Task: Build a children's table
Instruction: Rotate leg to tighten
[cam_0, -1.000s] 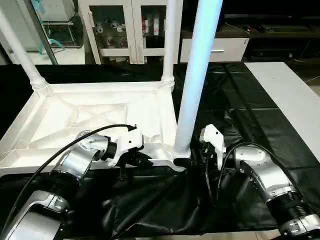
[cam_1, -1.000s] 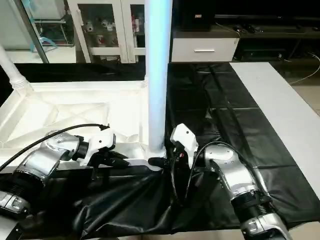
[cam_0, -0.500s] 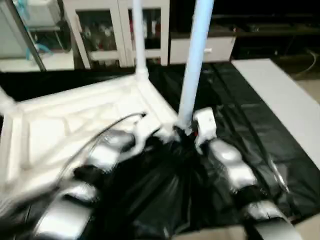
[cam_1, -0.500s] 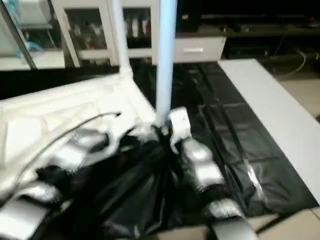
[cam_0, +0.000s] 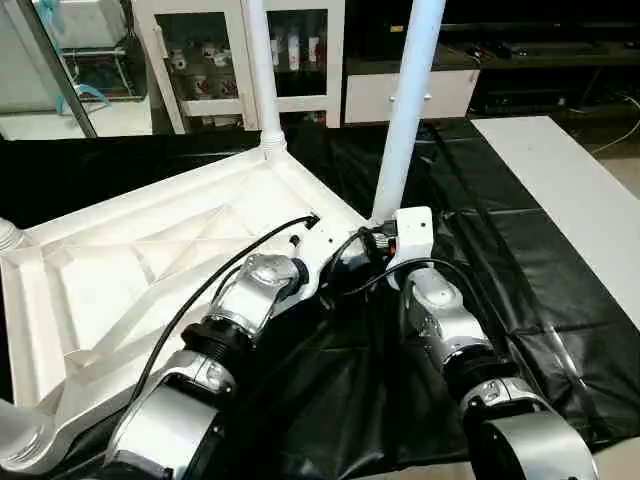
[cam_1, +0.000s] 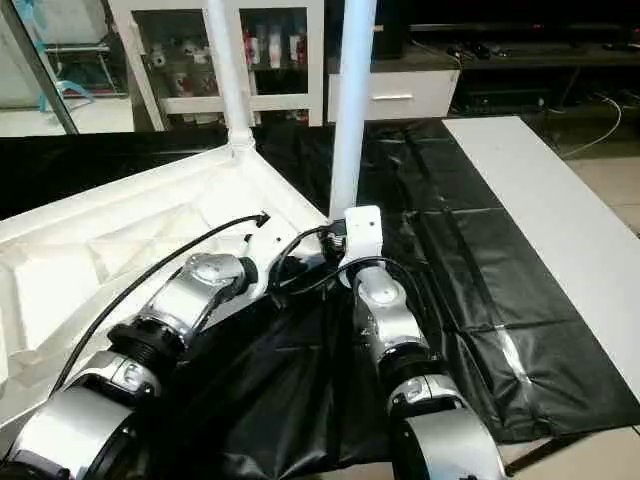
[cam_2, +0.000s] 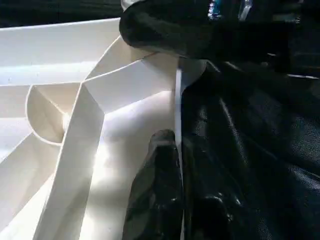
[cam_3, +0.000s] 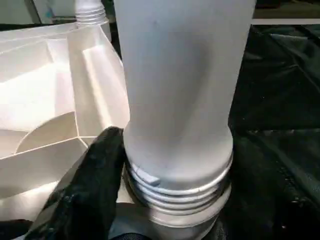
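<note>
Pinched almost fully closed, with the left gripper (cam_2: 179, 150), on the thin upright rim of the tabletop (cam_0: 150, 250), one black finger (cam_2: 157, 180) inside the rim on the white plastic and the other outside over the black cover (cam_0: 480, 250). Just beside it, at the same near corner, the right gripper (cam_0: 378, 242), close against the foot of the near leg (cam_0: 408, 100), right above the ribbed collar where that leg enters its corner socket; cannot tell whether clamped on the leg or standing loose by it. Both silver forearms reaching forward side by side, wrists almost touching, black cables looping over them. Around the grip, the tabletop lying upside down on the black cover, ribbed underside up, turned askew so that one corner points away from the robot. Upright in the corner socket at the grippers, the near leg, rising out past the top of the head views. Upright too in the far corner socket, a second leg (cam_0: 262, 70). At the left corner, the ribbed foot of a third leg (cam_0: 8, 235), cut off by the edge. To the right of the black cover, a bare white surface (cam_0: 570, 190). Behind all this, a white cabinet (cam_0: 200, 60) with glass doors.
</note>
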